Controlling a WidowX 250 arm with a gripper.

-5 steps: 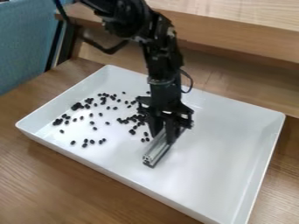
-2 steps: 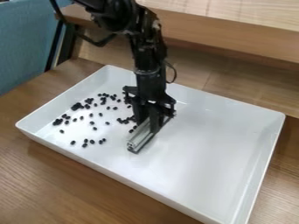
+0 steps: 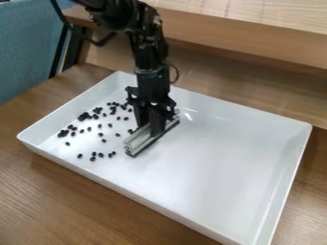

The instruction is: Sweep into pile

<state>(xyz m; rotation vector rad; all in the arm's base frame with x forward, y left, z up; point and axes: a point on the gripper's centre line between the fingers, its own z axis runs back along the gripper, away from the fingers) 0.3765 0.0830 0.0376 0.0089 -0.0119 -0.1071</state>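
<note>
We see the gripper (image 3: 150, 129) clamped on a metal bar (image 3: 141, 141), a bit toward 11 o'clock from the tray's middle. Bar lies slanted, near end at 7 to 8 o'clock, far end at 1 to 2 o'clock. We mark the black beans (image 3: 83, 116) scattered over the white tray's (image 3: 223, 167) 9 to 10 o'clock part, some clumped, a few near the bar. Tray sits on a wooden table (image 3: 51, 191); blue fabric (image 3: 26, 48) at 10 to 11 o'clock.
</note>
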